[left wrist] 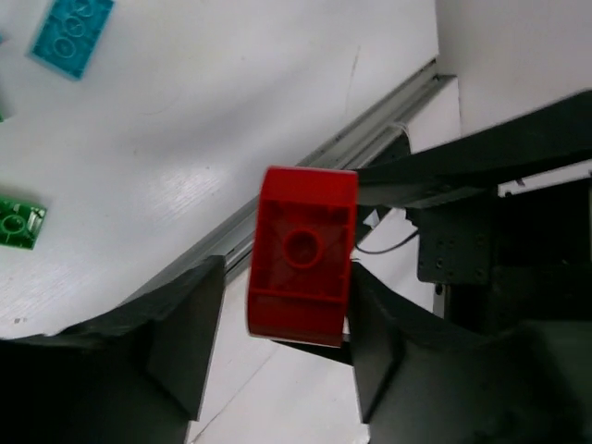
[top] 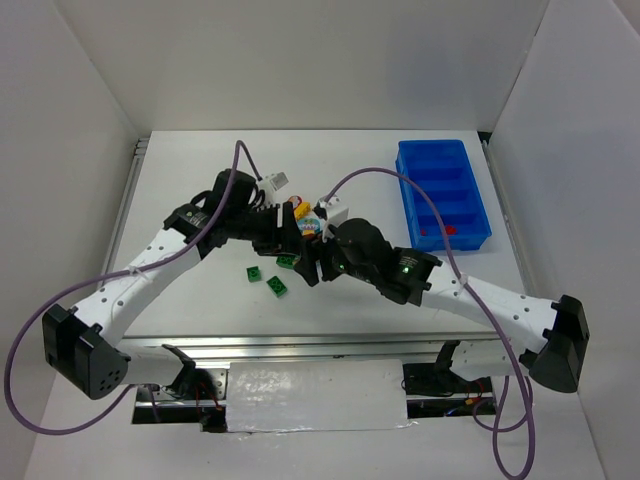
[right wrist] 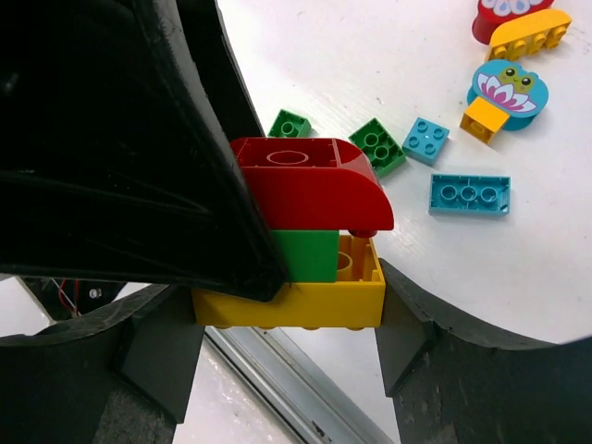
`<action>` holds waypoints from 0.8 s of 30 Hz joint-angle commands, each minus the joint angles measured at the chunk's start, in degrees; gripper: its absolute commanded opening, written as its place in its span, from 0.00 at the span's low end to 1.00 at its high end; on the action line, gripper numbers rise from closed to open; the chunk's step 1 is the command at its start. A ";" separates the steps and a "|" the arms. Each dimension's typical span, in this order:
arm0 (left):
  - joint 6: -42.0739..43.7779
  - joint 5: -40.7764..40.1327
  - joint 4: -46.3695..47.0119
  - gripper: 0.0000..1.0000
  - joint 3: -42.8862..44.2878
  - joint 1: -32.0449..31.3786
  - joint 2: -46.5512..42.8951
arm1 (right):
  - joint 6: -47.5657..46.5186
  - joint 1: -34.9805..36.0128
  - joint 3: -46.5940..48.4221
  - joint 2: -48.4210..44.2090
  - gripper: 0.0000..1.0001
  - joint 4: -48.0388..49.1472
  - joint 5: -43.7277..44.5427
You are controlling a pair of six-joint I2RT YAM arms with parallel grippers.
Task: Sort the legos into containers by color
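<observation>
Right claw (right wrist: 289,319) is part closed, clamping the yellow brick (right wrist: 314,303) at the base of a small stack, with a green brick (right wrist: 307,255) and a red brick (right wrist: 319,190) on top. Left claw (left wrist: 282,287) sits half shut around that red brick; whether it grips, I cannot tell. They meet over the middle of the table (top: 190,190), with the blue bin (top: 432,148) at 2 o'clock and loose green bricks (top: 276,287) at 7 o'clock
</observation>
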 commanded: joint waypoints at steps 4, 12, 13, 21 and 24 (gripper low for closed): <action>0.68 1.81 3.27 0.26 2.14 -0.35 -1.06 | 0.38 1.13 2.98 -0.75 0.07 1.92 0.43; 3.66 2.60 5.03 0.00 3.37 -0.35 -2.64 | 1.87 0.87 1.05 -4.35 1.00 4.12 -1.32; 4.11 2.69 5.82 0.00 3.11 -0.35 -2.99 | 2.05 0.69 0.96 -5.05 1.00 3.34 -1.85; 8.49 5.40 7.58 0.00 2.23 -0.35 -4.14 | 2.40 -2.82 -2.82 -11.72 1.00 0.09 -5.45; 11.13 7.43 8.37 0.00 1.70 -0.35 -4.23 | 1.44 -7.91 -4.14 -15.77 1.00 -1.06 -13.08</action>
